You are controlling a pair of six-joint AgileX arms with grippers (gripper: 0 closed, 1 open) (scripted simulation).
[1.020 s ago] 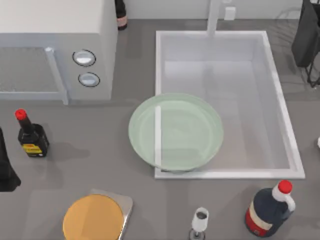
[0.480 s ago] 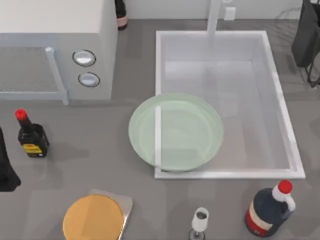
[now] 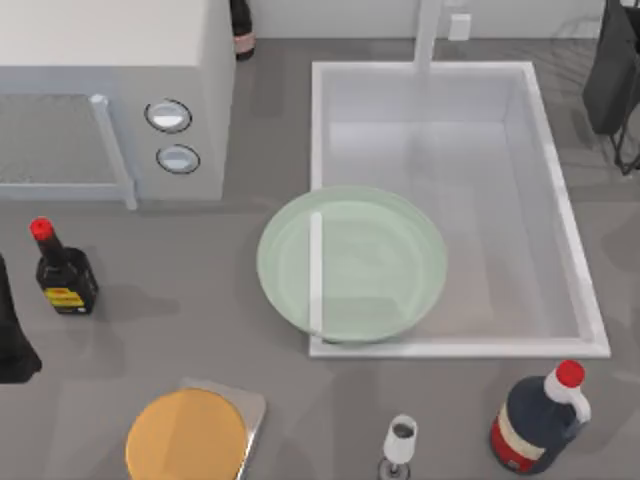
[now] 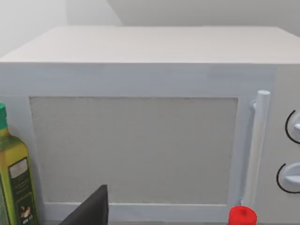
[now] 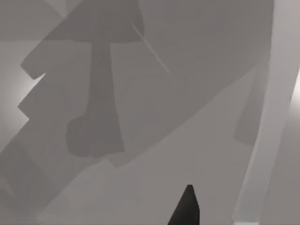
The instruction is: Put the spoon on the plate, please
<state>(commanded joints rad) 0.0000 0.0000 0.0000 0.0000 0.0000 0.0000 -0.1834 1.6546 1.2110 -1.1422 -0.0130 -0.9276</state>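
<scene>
Plate [image 3: 372, 272]: pale green, round, nothing on it. It sits across the near-left corner of the white sink [image 3: 450, 349], part over the basin and part over the grey table [image 3: 200, 330].

Spoon: cannot tell where it lies, so its heading and long axis stay unsettled. That is the one relation the pick-up depends on, and it has to be fixed before choosing an arm.

Left arm [image 3: 12, 345]: well to the left of the plate, at the table's edge. The left gripper [image 4: 92, 210] faces the microwave [image 4: 140, 140] door. Cannot tell how far open it is, and nothing is seen in it.

Right arm [image 3: 612, 70]: out of the top camera's view. The right gripper [image 5: 186, 210] hangs over bare grey surface crossed by shadows. Opening: cannot tell. No load seen.

Judgement: task at its start, plate ready to receive. Neither arm is clearly nearer until the spoon is located. The plate overhangs the sink rim, so it may rock; set the spoon down gently and near the middle.

Near side of the plate: orange disc [image 3: 186, 436], small white cup [image 3: 400, 441], big dark bottle [image 3: 538, 418].
</scene>
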